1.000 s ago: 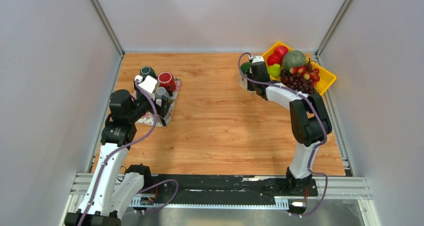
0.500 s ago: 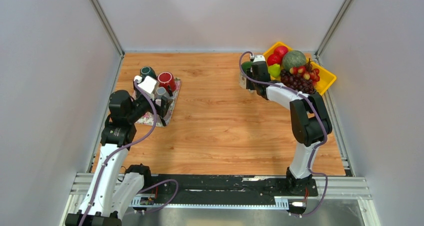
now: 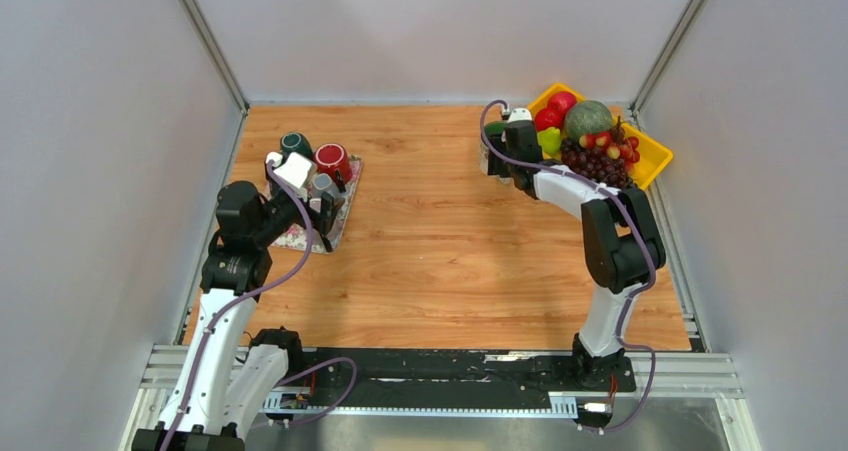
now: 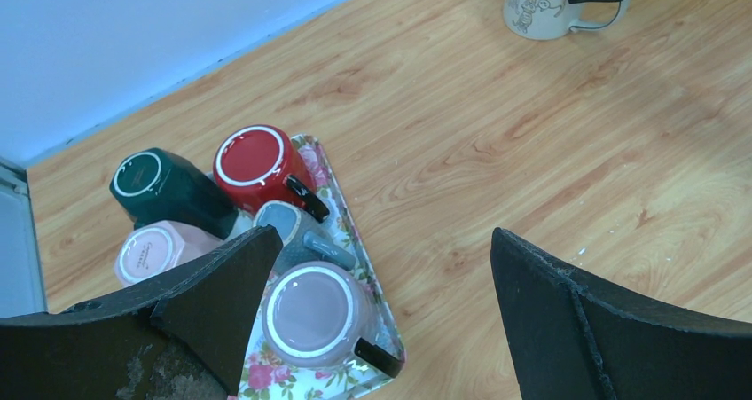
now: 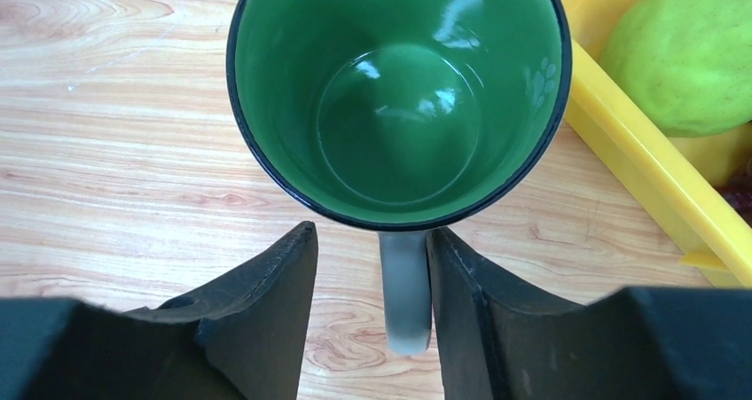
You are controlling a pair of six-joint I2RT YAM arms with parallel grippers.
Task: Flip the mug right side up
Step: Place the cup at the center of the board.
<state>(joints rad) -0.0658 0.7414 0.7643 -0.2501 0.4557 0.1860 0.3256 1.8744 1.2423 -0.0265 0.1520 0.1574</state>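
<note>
The mug (image 5: 399,107) stands upright on the wood-grain bench (image 5: 115,107), its round, glossy green interior facing up, just beside the yellow plastic bin (image 5: 647,178) of fruit. The right jaws stand apart on either side of its grey strap handle (image 5: 405,294) (a gap shows on one side). The left jaws are spread wide above a floral tray (image 4: 317,162) of inverted mugs.

mug (image 5: 399,98): green inside, floral outside | tray (image 4: 266,375): floral | bin (image 5: 638,152): yellow
</note>
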